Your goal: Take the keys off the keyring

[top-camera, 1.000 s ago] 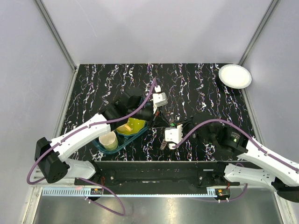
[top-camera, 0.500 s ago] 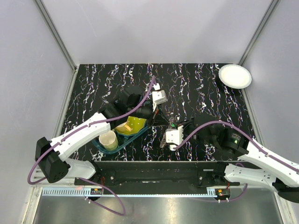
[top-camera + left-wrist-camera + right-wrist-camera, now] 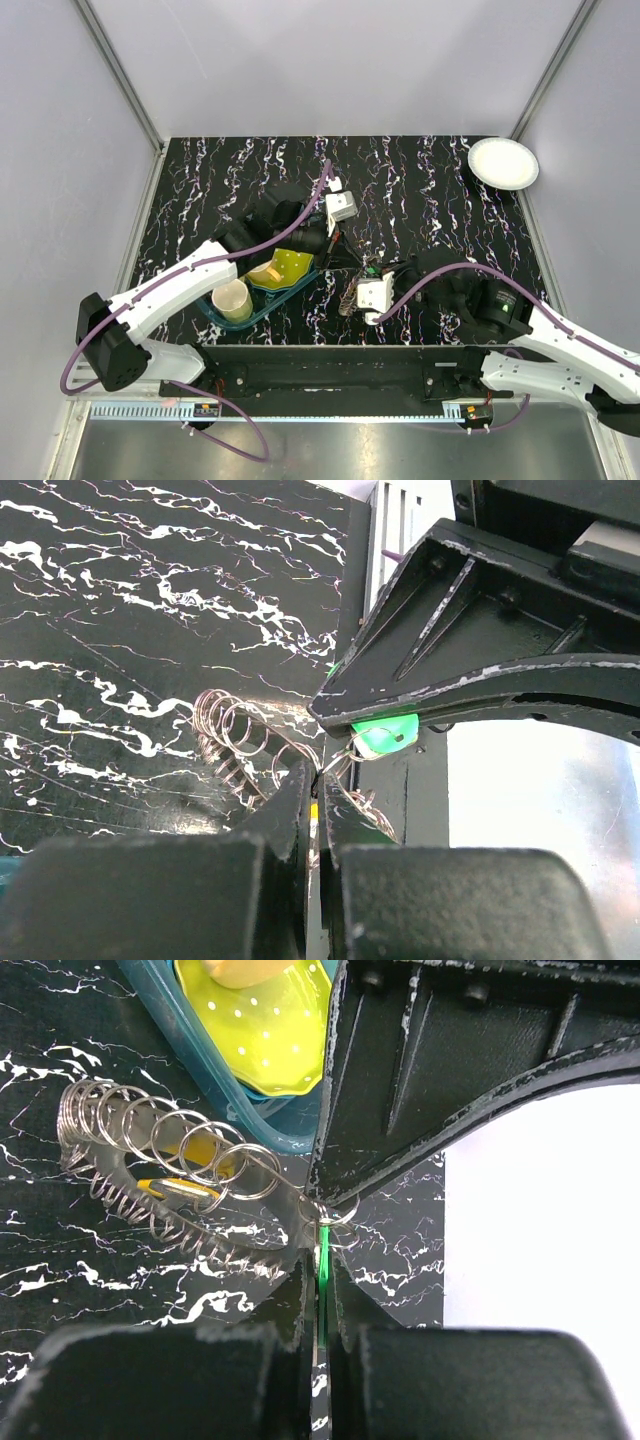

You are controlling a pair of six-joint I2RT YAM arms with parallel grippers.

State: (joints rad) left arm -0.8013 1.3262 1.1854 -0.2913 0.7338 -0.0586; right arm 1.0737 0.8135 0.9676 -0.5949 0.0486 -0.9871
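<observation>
Right wrist: teal tray (image 3: 215, 1090) holds a yellow dotted bowl (image 3: 265, 1020); both jaws pinch the keyring (image 3: 165, 1135).

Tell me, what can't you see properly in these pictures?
Top view: the keyring is too small to show any keys.
Left wrist: the left tool hides what it pinches.
Right wrist: the right tool covers most of the green piece; key or tag, unclear.

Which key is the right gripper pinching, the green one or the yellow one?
The green key, clamped in the right gripper; the yellow key lies inside the keyring.
</observation>
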